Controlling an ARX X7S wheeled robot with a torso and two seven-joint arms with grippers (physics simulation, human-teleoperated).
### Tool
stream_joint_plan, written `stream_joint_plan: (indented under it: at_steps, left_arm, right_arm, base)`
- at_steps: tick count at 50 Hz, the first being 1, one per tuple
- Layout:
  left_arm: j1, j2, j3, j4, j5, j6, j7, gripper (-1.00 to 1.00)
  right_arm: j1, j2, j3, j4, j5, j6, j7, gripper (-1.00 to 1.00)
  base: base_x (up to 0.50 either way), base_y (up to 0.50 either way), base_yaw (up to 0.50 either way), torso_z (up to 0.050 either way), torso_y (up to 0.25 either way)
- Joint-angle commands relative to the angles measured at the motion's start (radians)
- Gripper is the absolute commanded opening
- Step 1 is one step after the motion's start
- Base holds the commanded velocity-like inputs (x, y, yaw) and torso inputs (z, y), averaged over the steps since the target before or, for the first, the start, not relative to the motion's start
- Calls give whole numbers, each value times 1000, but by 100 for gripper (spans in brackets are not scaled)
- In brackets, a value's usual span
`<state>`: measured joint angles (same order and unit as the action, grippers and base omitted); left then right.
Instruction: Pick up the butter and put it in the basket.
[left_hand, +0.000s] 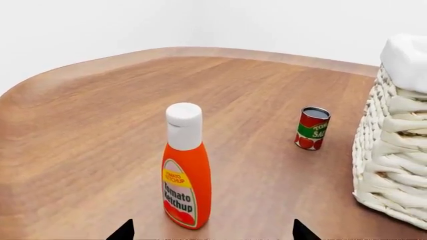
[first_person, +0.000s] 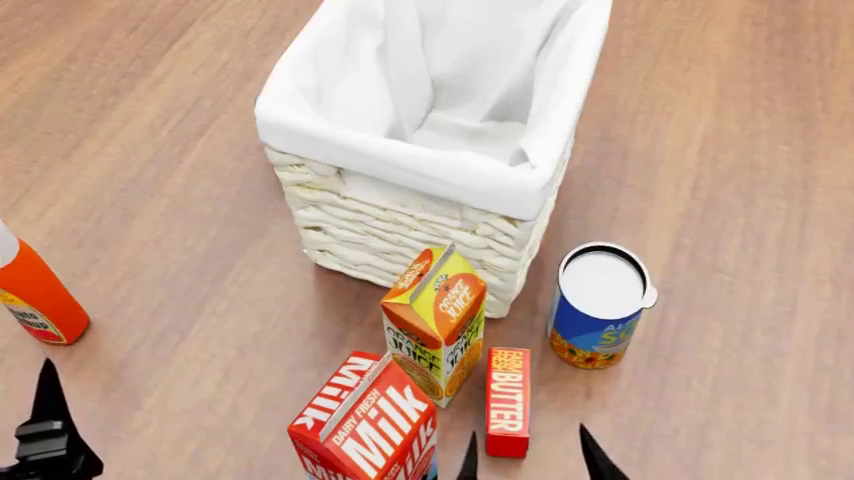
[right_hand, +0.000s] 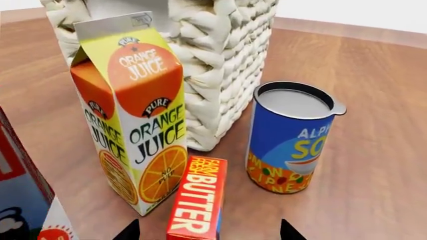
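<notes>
The butter (first_person: 509, 400) is a slim red box lying flat on the wooden table, between the orange juice carton (first_person: 435, 322) and a blue can (first_person: 599, 306). It also shows in the right wrist view (right_hand: 198, 200). My right gripper (first_person: 526, 458) is open, its two fingertips straddling the near end of the butter (right_hand: 207, 231). The basket (first_person: 414, 215), cream wicker with a white liner, stands just beyond the cartons; its wall shows in the wrist views (right_hand: 220, 65) (left_hand: 393, 160). My left gripper (left_hand: 210, 232) is open and empty, near a ketchup bottle.
A ketchup bottle (left_hand: 185, 167) stands at the left (first_person: 34, 290). A Milk carton (first_person: 367, 425) stands close left of the butter. A small tomato sauce can (left_hand: 311, 128) sits beside the basket. The table's rounded far edge (left_hand: 100, 62) shows in the left wrist view.
</notes>
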<state>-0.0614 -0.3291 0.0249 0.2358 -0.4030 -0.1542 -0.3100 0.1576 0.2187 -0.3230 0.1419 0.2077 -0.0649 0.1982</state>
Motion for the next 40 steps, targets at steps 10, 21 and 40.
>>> stream_joint_plan:
  at_steps: [10, 21, 40]
  left_arm:
    - [9, -2, 7, 7, -5, 9, -1, 100]
    - [31, -12, 3, 50, -16, -4, -13, 100]
    - [41, -16, 9, 65, -18, -3, -20, 100]
  right_arm:
    - [70, 5, -5, -11, 51, 171, 1, 100]
    - [84, 0, -8, 8, 66, 186, -1, 100]
    - [127, 8, -3, 16, 116, 286, -5, 100]
  base:
    - [0, 0, 0, 0, 0]
    - [0, 0, 0, 0, 0]
    - [0, 0, 0, 0, 0]
